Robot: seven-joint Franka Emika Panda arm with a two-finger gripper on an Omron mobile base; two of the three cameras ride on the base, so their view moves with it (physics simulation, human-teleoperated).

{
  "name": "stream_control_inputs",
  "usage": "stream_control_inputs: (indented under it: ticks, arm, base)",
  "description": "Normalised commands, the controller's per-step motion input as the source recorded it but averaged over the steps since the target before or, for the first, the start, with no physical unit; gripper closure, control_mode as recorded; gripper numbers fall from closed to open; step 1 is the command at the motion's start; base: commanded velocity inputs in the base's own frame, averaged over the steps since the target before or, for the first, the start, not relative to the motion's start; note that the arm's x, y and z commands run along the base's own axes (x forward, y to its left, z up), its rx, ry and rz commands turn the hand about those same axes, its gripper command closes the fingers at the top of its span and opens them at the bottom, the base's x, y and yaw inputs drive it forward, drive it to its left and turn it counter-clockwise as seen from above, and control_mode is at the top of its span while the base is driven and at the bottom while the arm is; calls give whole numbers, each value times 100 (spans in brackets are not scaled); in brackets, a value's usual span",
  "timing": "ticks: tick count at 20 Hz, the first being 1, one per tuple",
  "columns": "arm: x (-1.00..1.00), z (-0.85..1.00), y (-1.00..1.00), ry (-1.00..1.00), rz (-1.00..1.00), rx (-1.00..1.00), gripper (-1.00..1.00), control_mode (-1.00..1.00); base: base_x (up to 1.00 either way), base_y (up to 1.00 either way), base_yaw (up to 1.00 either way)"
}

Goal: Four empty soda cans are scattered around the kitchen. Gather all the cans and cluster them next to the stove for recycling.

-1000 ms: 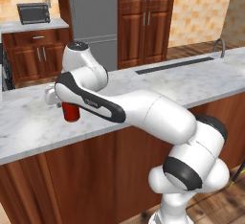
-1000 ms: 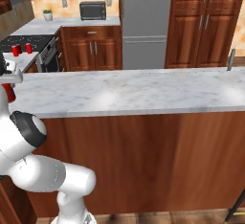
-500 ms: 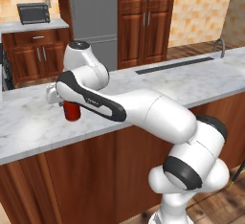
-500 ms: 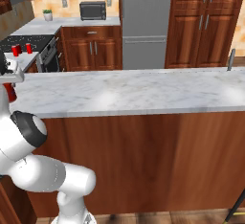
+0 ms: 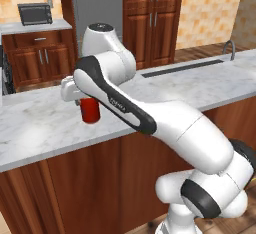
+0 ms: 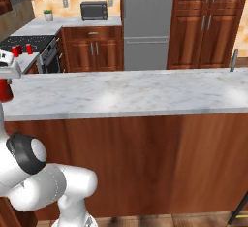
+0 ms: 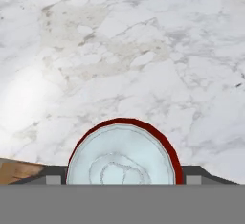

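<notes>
Marble surface (image 5: pixel 45 123) — upright soda can (image 5: pixel 90 110) near its front edge, pinched by end effector (image 5: pixel 84 99); lift vertically, without tilting.

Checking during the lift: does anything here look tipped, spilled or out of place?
Nothing stands out. The soda can is held upright above the marble counter between the hand's fingers; two more cans stand upright by the stove.

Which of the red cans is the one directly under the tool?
The soda can held above the marble island counter; the two other cans stand far off by the stove.
</notes>
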Motion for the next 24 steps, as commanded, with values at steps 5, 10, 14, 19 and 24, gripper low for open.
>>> stream_control_inputs:
  ticks: [5,10,14,19,24]
  arm:
    - [-92,26,-69,0,0,0,100,-100]
    - [-74,0,-81,-1,0,0,100,-100]
    - [-65,-16,-75,-20,0,0,100,-100]
    - [-63,-2,-64,-21,0,0,100,-100]
    - [-73,0,-57,-11,0,0,100,-100]
  base:
    - [0,0,0]
    - [0,0,0]
    - [0,0,0]
    - [0,0,0]
    - [0,0,0]
